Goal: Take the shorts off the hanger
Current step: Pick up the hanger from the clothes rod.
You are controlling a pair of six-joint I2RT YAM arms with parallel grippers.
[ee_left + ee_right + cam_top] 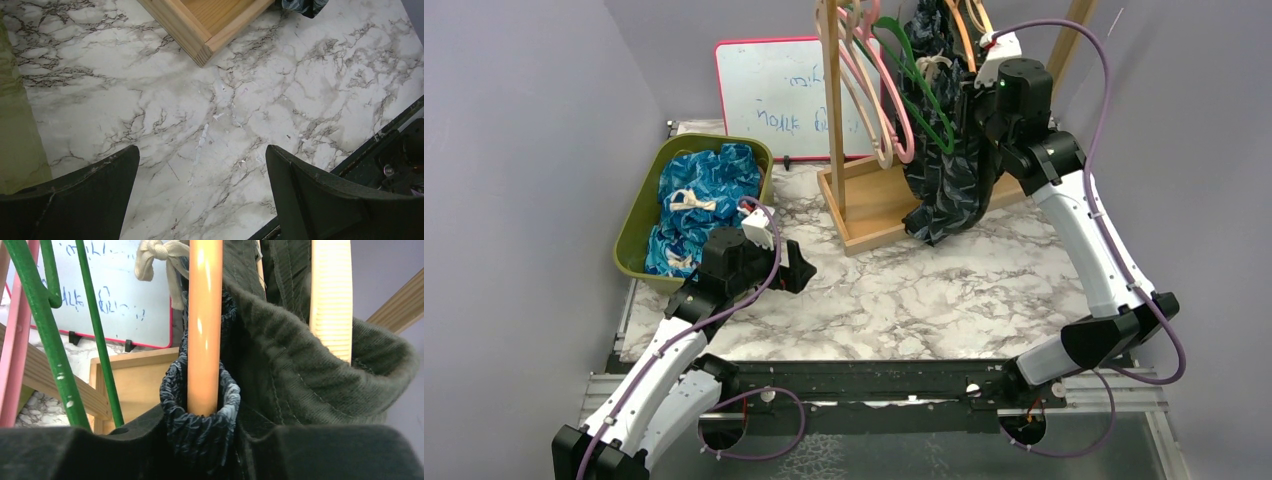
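The dark navy leaf-print shorts (pixel 944 190) hang from an orange hanger (pixel 964 40) on the wooden rack. My right gripper (pixel 977 120) is up at the hangers. In the right wrist view it (pixel 205 437) is shut on the bunched navy waistband (pixel 200 410), which wraps around the orange hanger bar (pixel 204 325). The dark olive green shorts (pixel 300 355) hang just to its right on a cream hanger (pixel 330 295). Blue printed shorts (pixel 709 185) lie in the green bin. My left gripper (pixel 802 270) is open and empty low over the table (pixel 202 170). The pink shorts are out of view.
The olive-green bin (pixel 639 215) stands at the left rear. The wooden rack base (pixel 874 205) shows in the left wrist view too (pixel 205 25). Bare green (pixel 919 90) and pink (pixel 879 100) hangers hang left of the shorts. A whiteboard (pixel 769 95) leans on the back wall.
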